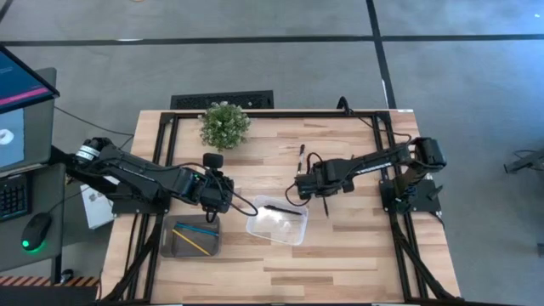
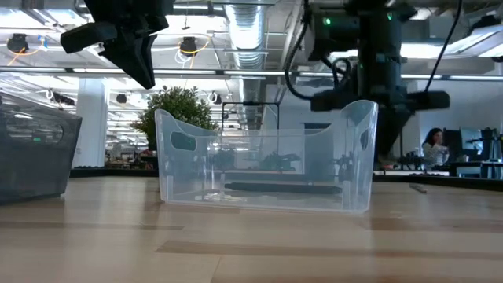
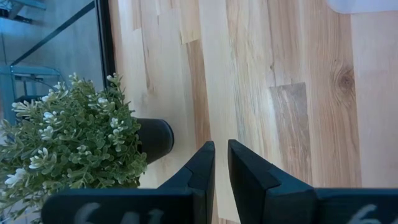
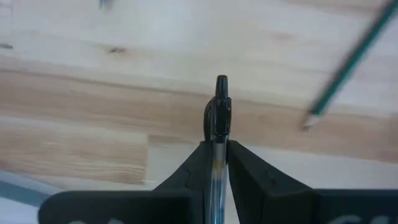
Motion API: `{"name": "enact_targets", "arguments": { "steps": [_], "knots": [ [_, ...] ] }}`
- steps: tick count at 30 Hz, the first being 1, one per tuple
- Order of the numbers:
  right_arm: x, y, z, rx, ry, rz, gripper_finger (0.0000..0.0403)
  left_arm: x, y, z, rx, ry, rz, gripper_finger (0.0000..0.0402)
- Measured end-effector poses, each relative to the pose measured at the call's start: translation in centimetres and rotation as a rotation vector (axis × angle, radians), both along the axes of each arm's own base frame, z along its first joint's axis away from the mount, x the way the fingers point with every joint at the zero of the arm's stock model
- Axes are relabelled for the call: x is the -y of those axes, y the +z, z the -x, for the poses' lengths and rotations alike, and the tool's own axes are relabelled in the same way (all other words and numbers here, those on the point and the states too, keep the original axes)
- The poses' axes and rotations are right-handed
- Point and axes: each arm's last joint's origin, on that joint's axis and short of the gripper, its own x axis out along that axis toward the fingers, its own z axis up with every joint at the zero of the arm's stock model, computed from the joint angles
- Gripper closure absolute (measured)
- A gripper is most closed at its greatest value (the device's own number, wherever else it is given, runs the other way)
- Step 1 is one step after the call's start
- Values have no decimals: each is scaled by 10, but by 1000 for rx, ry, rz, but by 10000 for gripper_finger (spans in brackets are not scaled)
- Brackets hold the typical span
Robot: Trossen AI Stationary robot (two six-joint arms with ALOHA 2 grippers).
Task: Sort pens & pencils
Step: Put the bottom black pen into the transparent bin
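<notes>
Over the middle of the table, just right of the clear bin, the right gripper is pinching a pen between nearly closed fingers. The pen's clear barrel is sitting squeezed between the two pads, with its black cap end poking out ahead. That looks like a light, stiff, smooth stick, so I'd expect it to slip or swivel if the pinch is loose; a hold near mid-barrel, as here, should be keeping it balanced.

One black pen is already lying in the clear bin. Another pen is waiting on the far part of the table, beyond the right gripper. From the right wrist camera, a thin green stick is lying on the wood nearby, and I cannot tell whether it is a pen or a pencil.

Over on the left, the grey tray is holding the yellow pencil and the blue pencil, lying side by side. Those look equally thin and rigid, light enough for a gentle grip.

The left gripper is hovering just far of the grey tray, fingers almost together with a narrow gap between them, holding nothing. A small potted plant is standing at the far edge, well clear of the bins.
</notes>
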Motion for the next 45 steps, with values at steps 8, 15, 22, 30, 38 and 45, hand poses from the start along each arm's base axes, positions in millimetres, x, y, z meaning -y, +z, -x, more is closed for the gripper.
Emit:
{"name": "enact_targets", "arguments": {
  "steps": [8, 15, 22, 30, 38, 45],
  "knots": [
    [-1, 51, -24, 109, 116, 100, 335, 0, 0, 0, -3, 1, -1, 365],
    [-10, 80, -55, 377, 377, 214, 334, -2, -1, 7, -54, 33, -7, 365],
    [-27, 89, -77, 565, 673, 303, 335, -4, -2, 15, -77, 128, 2, 365],
    [-48, 90, -74, 556, 834, 323, 336, -4, -3, 19, -98, 179, 46, 365],
    [-70, 72, -78, 526, 902, 299, 337, -4, -3, 19, -96, 181, 48, 365],
    [-79, 28, -96, 459, 947, 207, 337, -4, -3, 18, -94, 180, 50, 365]
  ]
}}
